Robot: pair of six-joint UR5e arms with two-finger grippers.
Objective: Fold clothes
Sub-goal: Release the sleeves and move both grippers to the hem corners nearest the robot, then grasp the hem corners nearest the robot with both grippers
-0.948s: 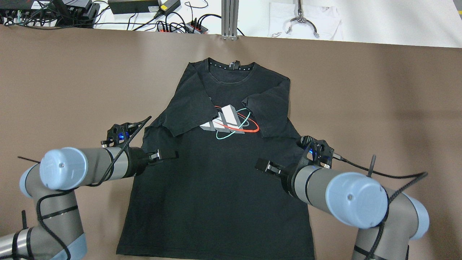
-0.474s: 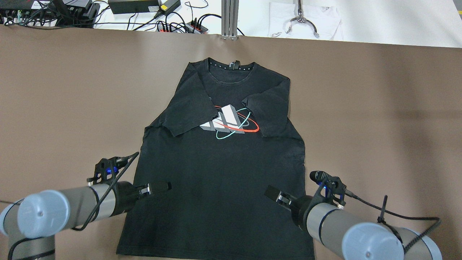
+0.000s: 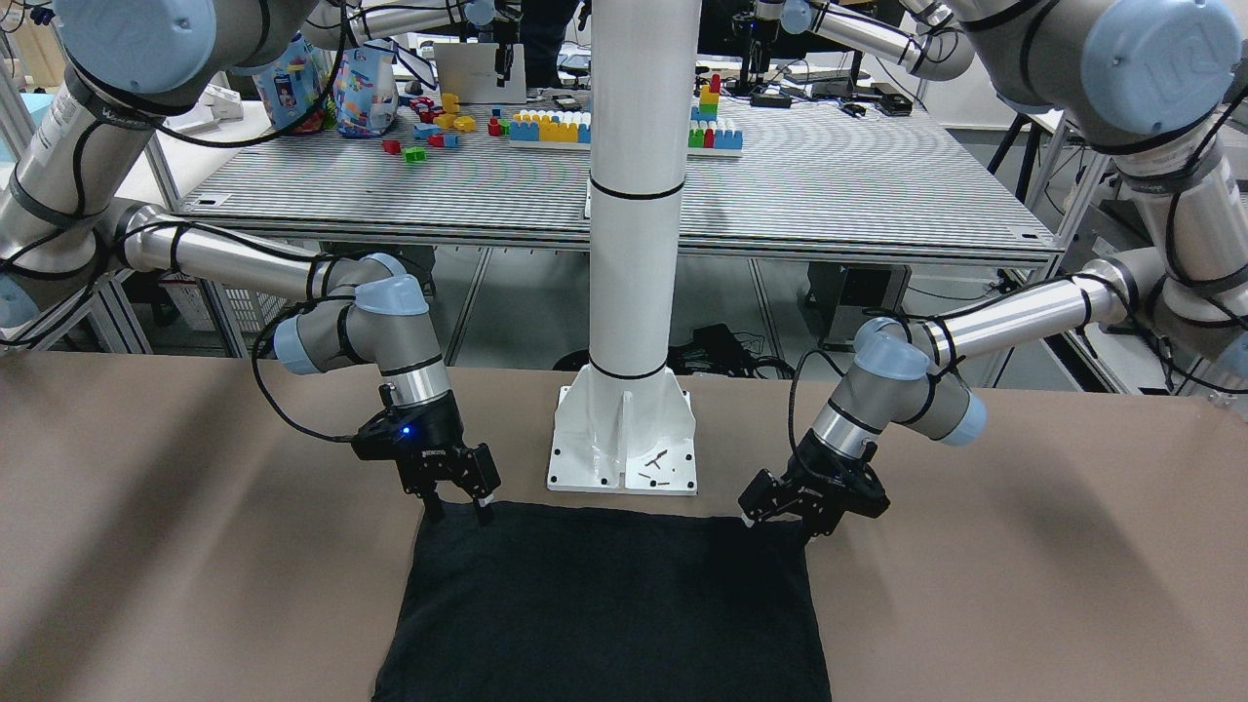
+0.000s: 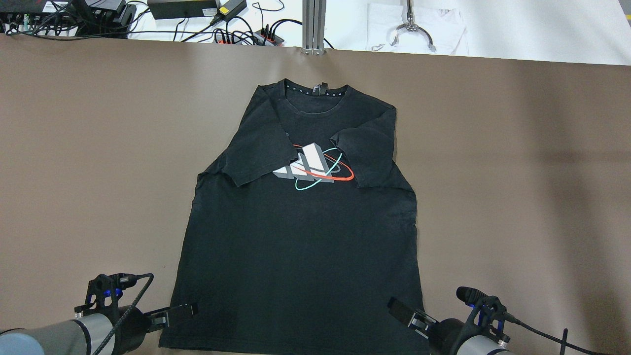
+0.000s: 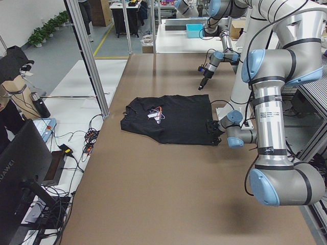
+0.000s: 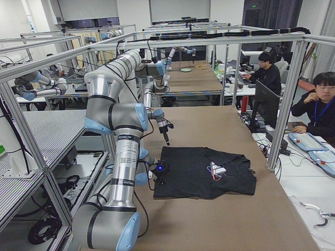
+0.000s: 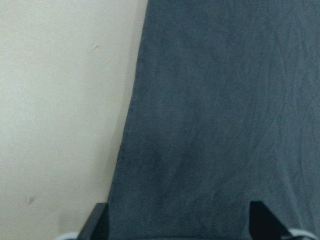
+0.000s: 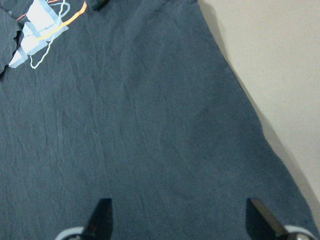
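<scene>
The black T-shirt (image 4: 300, 246) lay flat and face up on the brown table (image 4: 517, 172). Its collar pointed away from the robot and its hem lay just in front of the white pillar base (image 3: 624, 448). Both short sleeves were folded in over the chest, partly covering a printed logo (image 4: 313, 167) of white and grey blocks ringed in red and teal. The cloth looked matte and lightly creased. The left gripper (image 3: 777, 522) and the right gripper (image 3: 455, 509) each stood at a hem corner with fingers spread wide and nothing between them. The fingertips were held clear above the cloth. The front view cut off all but the hem end, and the overhead view hid most of both arms.
</scene>
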